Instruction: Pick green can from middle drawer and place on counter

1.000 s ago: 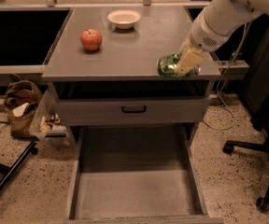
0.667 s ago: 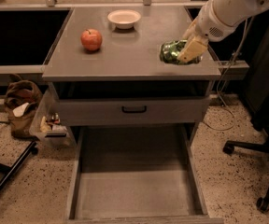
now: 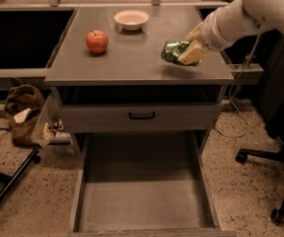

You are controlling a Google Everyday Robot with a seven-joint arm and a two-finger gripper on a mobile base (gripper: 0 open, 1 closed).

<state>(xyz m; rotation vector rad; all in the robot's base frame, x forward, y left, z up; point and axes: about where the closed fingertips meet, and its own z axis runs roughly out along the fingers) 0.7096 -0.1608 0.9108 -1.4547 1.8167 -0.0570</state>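
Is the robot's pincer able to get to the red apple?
Probably, yes: the pincer, holding the green can over the counter's right side, has bare countertop between it and the red apple. It must release the can first.

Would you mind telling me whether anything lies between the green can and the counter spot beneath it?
Nothing visible does. The gripper holds the green can over the right side of the counter; the apple and bowl sit well to the left.
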